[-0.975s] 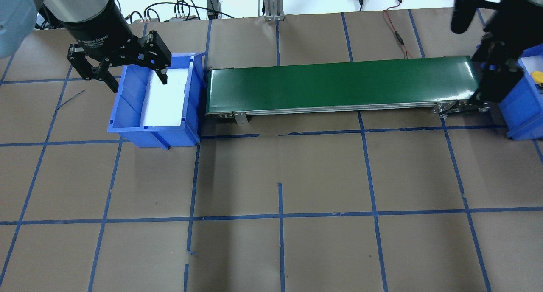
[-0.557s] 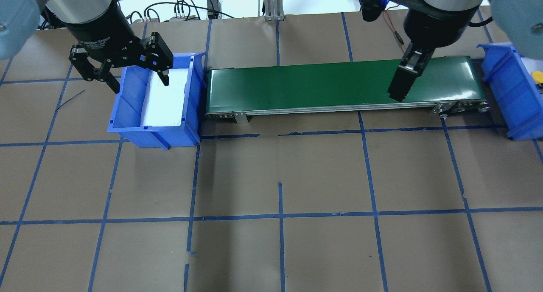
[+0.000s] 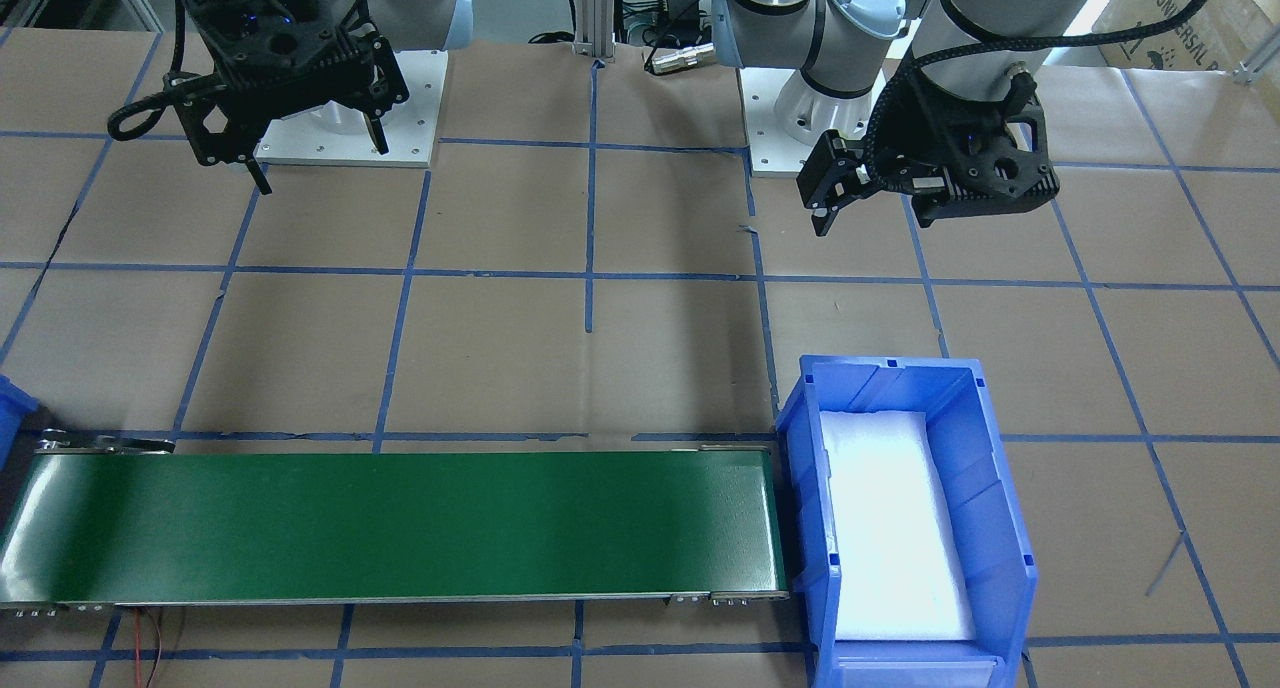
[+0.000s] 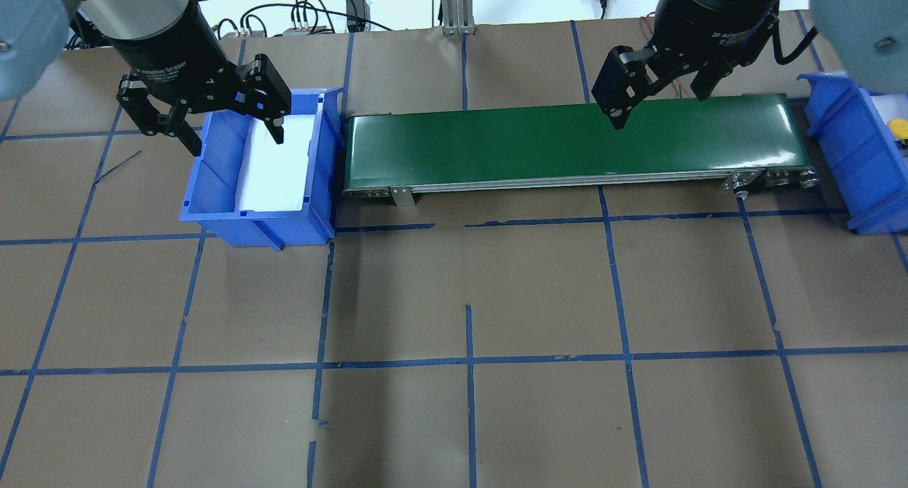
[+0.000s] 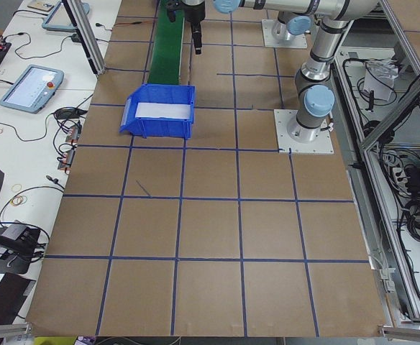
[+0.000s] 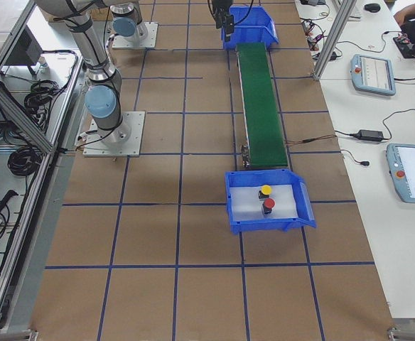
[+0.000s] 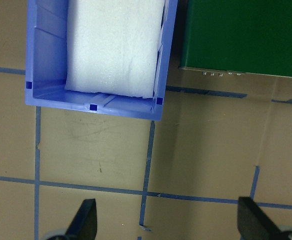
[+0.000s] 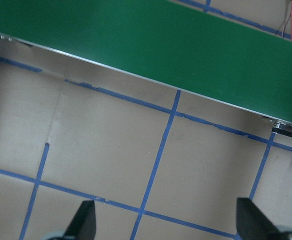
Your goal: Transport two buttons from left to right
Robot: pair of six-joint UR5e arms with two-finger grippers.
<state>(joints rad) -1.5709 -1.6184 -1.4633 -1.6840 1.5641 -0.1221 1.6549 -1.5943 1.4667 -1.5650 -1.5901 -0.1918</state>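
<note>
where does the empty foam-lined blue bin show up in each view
Front-facing: bin, lower right.
Overhead: bin, upper left.
Exterior left: bin, upper middle-left.
Exterior right: bin, top centre, far.
Left wrist: bin, top left.
Right wrist: not in it.
Shared landmark: green conveyor belt, one end beside the bin.

One green conveyor belt; two blue bins, the left bin at its nine o'clock, the right bin at its three o'clock; two buttons, a yellow button and a red button; two grippers, the left gripper and the right gripper
</note>
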